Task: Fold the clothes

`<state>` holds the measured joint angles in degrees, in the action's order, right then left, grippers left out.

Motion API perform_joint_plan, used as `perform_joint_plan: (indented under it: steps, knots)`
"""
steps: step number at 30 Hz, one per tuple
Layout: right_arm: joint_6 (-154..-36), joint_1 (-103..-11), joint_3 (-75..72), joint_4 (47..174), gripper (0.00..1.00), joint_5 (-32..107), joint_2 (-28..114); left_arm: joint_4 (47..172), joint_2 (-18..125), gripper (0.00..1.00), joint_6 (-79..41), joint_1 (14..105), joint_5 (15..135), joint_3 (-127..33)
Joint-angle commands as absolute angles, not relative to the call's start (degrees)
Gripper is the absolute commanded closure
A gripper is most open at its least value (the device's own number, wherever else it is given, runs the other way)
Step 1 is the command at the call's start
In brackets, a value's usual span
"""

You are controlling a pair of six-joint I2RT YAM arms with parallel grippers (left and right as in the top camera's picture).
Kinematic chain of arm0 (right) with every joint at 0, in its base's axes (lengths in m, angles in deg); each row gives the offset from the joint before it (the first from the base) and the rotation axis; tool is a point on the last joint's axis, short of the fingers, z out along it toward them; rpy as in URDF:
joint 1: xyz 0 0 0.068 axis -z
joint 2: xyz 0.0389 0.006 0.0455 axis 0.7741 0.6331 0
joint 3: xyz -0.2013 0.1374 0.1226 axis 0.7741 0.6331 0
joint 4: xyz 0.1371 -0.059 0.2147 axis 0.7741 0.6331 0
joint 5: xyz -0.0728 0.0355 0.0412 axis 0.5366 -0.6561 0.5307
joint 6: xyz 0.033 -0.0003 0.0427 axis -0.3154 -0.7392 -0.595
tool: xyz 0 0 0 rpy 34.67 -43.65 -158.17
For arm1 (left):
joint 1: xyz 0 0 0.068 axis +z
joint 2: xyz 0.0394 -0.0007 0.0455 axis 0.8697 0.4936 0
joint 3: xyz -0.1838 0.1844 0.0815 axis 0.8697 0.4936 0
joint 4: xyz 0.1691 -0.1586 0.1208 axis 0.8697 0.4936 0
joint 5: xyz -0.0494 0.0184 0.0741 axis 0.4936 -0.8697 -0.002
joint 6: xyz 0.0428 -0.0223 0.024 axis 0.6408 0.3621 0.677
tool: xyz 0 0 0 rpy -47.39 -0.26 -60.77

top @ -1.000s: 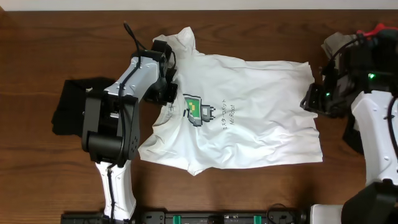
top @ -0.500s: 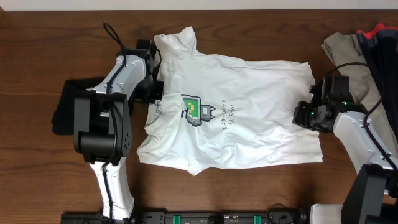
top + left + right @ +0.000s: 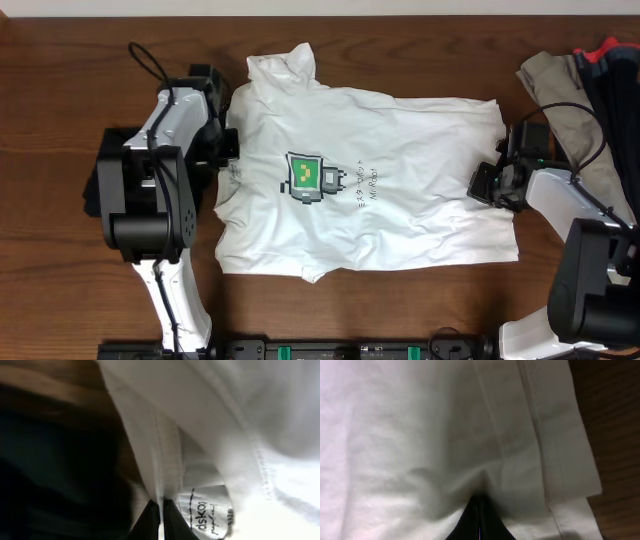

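Two pincers now hold opposite ends of the large white short-sleeved T-shirt [image 3: 420,200], which lies print-up and sideways across the middle of the dark brown wooden worktop [image 3: 60,290]. The left pincer [image 3: 222,150] is clenched on the neckline; its wrist view shows the tips pressed together over the collar seam, just beside the small white neck label [image 3: 207,515]. The right pincer [image 3: 482,186] is clenched on the hem, its tips pinched into a ridge of cloth in its own wrist view. Over the last second the left arm has drawn outward toward the left side of the worktop, taking the collar with it. Meanwhile the right arm has come down from above and settled on the hem. The small green-screened robot print [image 3: 312,178] has slid slightly left, and the cloth near the collar, which the arm covered before, now lies open and flatter. This looks like a stretching and smoothing step; no fold has been made yet, so the task appears to be at an early stage. A crumpled black garment [image 3: 95,190] lies beside the left arm. A khaki garment [image 3: 560,85] and a red garment [image 3: 610,48] sit at the right edge, apart from both pincers.
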<state>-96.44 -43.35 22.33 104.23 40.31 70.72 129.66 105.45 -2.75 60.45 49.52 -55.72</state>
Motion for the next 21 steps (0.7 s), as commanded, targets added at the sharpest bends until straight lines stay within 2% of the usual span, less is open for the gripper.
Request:
perform_joint_plan:
  steps: [1,6,12,16,18,20,21]
  knots:
    - [-97.3,-42.6,23.9,104.4,0.99,46.7,74.9,129.8,107.5,0.94,-3.9,62.1,46.3,-54.0]
    - [-99.0,-40.3,23.7,104.8,0.99,49.9,74.9,130.3,107.5,0.94,-3.9,64.4,46.3,-55.7]
    - [-98.7,-35.6,22.5,105.3,0.99,47.1,74.9,131.4,107.5,0.94,-3.8,66.7,48.5,-58.5]
    - [-95.2,-35.0,20.5,105.7,0.93,43.0,74.8,133.5,107.4,0.94,-2.9,66.7,48.7,-61.8]
    - [-95.2,-35.0,18.8,107.1,0.92,43.0,74.8,135.8,107.4,0.92,-2.9,66.7,48.7,-64.9]
    - [-95.2,-34.9,16.6,109.2,0.88,43.0,74.6,138.9,107.3,0.89,-2.6,66.7,48.6,-68.8]
    - [-95.2,-34.9,15.1,110.5,0.85,42.9,74.5,140.6,107.2,0.83,-2.6,66.7,48.7,-70.7]
